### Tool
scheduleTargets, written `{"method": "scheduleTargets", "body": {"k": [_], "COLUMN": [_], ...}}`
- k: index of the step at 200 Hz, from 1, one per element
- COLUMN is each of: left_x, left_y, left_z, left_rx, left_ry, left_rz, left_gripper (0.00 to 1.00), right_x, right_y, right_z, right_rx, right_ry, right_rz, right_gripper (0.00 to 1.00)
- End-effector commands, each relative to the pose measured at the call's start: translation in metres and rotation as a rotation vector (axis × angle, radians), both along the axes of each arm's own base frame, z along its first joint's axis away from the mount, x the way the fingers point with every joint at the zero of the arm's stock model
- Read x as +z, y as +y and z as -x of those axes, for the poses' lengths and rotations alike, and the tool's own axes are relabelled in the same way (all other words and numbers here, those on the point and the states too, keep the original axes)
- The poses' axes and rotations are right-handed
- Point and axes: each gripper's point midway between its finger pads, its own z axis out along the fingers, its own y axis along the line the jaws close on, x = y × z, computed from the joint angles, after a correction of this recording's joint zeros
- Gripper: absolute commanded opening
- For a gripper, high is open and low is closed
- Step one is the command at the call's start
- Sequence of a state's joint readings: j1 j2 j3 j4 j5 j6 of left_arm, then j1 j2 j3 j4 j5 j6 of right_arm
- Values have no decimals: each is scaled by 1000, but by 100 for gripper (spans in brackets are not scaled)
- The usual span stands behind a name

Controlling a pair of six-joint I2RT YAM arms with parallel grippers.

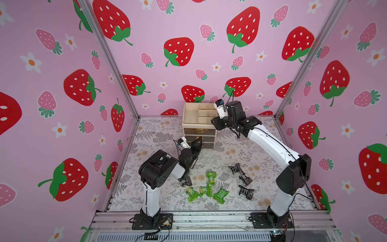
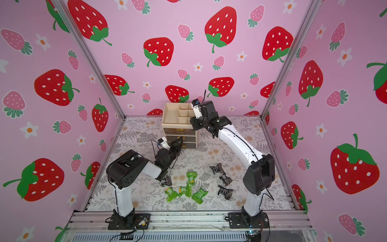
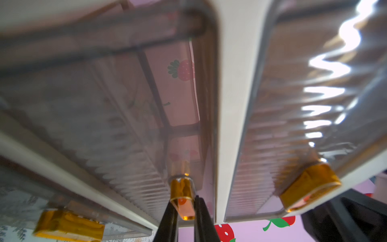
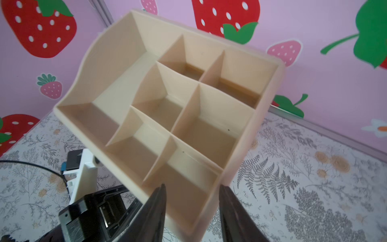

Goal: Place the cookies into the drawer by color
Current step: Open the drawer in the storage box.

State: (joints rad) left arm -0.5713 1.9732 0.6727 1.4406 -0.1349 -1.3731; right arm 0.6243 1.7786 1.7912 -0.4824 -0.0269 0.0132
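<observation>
The drawer, a beige organizer with a divided tray top and three smoky drawers, stands at the back. My left gripper is shut on the gold handle of the middle drawer. My right gripper is open at the tray's near right corner, both fingers still clear of the tray. Several green cookies lie at front centre. Three black cookies lie to their right, and another black one is partly under my left arm.
Gold handles of the neighbouring drawers flank the held one. Pink strawberry walls with metal corner posts enclose the floral table. An aluminium rail carries both arm bases at the front.
</observation>
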Motion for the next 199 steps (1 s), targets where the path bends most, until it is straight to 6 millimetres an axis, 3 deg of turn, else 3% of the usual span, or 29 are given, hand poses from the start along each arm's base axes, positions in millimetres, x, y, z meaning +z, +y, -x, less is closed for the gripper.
{"method": "scheduleTargets", "body": {"k": [1, 29, 84, 148, 199], "left_x": [-17, -21, -17, -17, -5], "left_y": [-8, -12, -7, -6, -6], "left_z": [2, 0, 2, 5, 28], "left_rx": [-38, -54, -48, -68, -104], "left_ry": [15, 24, 20, 28, 12], "left_rz": [-69, -60, -60, -50, -57], "left_gripper": [0, 0, 0, 0, 0], "right_x": [47, 45, 14, -12, -21], "right_y": [29, 47, 65, 61, 56], "right_z": [29, 29, -6, -20, -29], "right_rx": [178, 253, 254, 218, 180], "right_ry": [-184, -187, -145, -131, -127], "right_rz": [25, 37, 163, 249, 290], "right_gripper": [46, 45, 42, 39, 37]}}
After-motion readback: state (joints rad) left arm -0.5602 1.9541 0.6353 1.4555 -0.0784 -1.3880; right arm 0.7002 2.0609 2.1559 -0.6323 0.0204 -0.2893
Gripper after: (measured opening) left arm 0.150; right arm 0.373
